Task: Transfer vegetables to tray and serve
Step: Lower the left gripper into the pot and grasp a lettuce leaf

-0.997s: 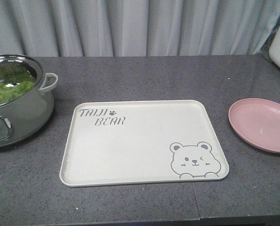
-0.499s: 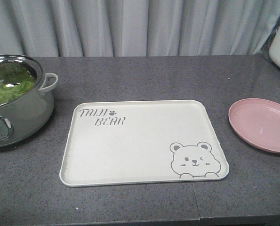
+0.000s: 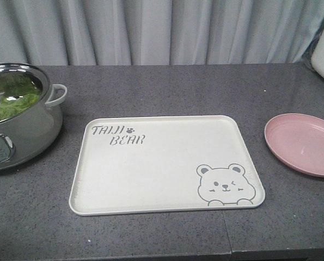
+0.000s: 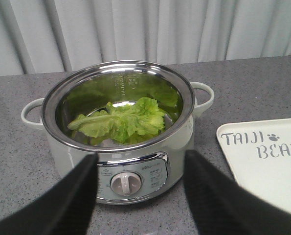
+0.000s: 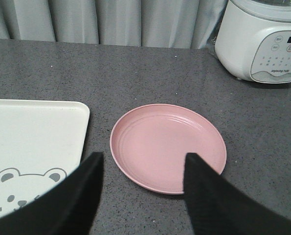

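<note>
While grey "TAIJI BEAR" lettering marks the tray (image 3: 162,174) mid-frame, left claw (image 4: 141,157) and right claw (image 5: 144,156) both gape wide, empty, facing lettuce (image 4: 125,122) and plate (image 5: 209,132).

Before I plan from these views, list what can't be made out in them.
Front view: the left edge cuts off the pot, the right edge the pink plate.
Left wrist view: the pot's near rim hides the lettuce's front edge; the tray runs off the right edge.
Right wrist view: the white appliance is cut by the top edge; its panel lettering is too small.
</note>
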You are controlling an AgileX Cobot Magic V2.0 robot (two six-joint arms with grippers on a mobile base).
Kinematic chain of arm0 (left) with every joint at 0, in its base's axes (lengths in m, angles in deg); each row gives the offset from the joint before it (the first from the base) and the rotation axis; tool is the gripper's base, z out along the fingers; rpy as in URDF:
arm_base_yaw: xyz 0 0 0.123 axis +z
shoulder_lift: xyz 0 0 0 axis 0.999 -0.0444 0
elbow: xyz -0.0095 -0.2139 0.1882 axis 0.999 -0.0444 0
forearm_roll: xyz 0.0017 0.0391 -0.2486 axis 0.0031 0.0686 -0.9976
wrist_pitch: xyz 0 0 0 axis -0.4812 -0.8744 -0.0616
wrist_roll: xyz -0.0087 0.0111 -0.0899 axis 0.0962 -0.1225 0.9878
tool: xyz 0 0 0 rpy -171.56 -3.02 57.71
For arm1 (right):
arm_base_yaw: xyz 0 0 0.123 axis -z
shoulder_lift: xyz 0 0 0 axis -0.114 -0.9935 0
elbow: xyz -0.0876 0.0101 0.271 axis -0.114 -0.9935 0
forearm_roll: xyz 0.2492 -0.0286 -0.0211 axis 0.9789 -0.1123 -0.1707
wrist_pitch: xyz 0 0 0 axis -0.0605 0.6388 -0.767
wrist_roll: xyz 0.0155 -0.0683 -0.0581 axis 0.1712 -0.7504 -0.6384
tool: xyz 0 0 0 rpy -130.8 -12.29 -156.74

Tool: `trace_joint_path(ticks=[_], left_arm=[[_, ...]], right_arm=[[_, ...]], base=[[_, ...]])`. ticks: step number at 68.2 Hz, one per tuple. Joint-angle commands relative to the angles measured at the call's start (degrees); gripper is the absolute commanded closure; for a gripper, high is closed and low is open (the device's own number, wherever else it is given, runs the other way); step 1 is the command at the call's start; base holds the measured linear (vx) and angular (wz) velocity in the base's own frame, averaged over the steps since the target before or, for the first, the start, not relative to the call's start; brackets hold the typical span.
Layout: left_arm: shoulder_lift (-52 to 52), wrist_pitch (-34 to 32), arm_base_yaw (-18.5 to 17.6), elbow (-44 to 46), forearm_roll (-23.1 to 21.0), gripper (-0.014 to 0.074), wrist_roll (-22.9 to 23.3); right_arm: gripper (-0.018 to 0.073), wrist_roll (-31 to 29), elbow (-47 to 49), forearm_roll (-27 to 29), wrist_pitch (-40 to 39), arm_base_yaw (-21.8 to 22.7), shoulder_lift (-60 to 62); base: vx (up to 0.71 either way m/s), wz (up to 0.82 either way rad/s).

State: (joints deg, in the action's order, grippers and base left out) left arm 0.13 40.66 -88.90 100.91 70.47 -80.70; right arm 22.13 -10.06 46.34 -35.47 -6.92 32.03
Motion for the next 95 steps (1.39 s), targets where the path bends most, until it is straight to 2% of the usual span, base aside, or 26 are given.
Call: trace_joint_path(ticks=[1, 4, 9, 19, 28, 37, 45, 54, 73, 78, 95], left_arm=[[-0.5, -4.2, 0.1, 1.7, 0.4, -0.0029, 0.5], [-0.5, -4.2, 0.1, 1.7, 0.4, -0.0078, 0.5], [-0.5, -4.2, 0.1, 1.7, 0.3, -0.0111, 0.5], [-0.5, -5.5, 0.0, 1.7, 0.2, -0.0091, 0.5], [-1.4, -5.2, 0.0, 1.9, -1.5, -0.0039, 0.9], [-8.7, 3.7, 0.0, 7.3, -0.7, 0.0013, 0.4], [-18.1, 10.4, 0.1, 16.4, 2.9, 0.0019, 0.0], [-28.5, 17.8, 2.4, 26.7, 3.0, 0.0019, -1.8], [-48.5, 24.4, 10.2, 45.2, -11.8, 0.002, -14.0], [-53.2, 25.8, 11.3, 49.0, -13.0, 0.002, -14.8], [-66.5, 26.3, 11.2, 58.4, -12.9, 0.002, -18.6]], right_arm=[[0.0014, 0.0, 1.9, -1.0, -3.7, 0.4, -0.6], [-0.0028, 0.0, 1.9, -1.0, -3.7, 0.4, -0.6], [-0.0062, 0.0, 1.9, -1.0, -3.7, 0.4, -0.6], [-0.0043, 0.0, 1.9, -1.0, -3.7, 0.4, -0.6], [-0.0008, 0.0, 1.9, -1.0, -3.7, 0.4, -0.6], [0.002, 0.0, 1.9, -1.0, -3.7, 0.4, -0.6], [0.0038, 0.0, 1.9, -1.0, -3.7, 0.4, -0.6], [0.005, 0.0, 1.9, -1.0, -3.7, 0.4, -0.6], [0.0051, 0.0, 1.9, -1.0, -3.7, 0.4, -0.6], [0.0051, 0.0, 1.9, -1.0, -3.7, 0.4, -0.6], [0.0051, 0.0, 1.9, -1.0, -3.7, 0.4, -0.6]], base=[[0.0, 0.0], [0.0, 0.0], [0.0, 0.0], [0.0, 0.0], [0.0, 0.0], [0.0, 0.0], [0.0, 0.0], [0.0, 0.0], [0.0, 0.0], [0.0, 0.0], [0.0, 0.0]])
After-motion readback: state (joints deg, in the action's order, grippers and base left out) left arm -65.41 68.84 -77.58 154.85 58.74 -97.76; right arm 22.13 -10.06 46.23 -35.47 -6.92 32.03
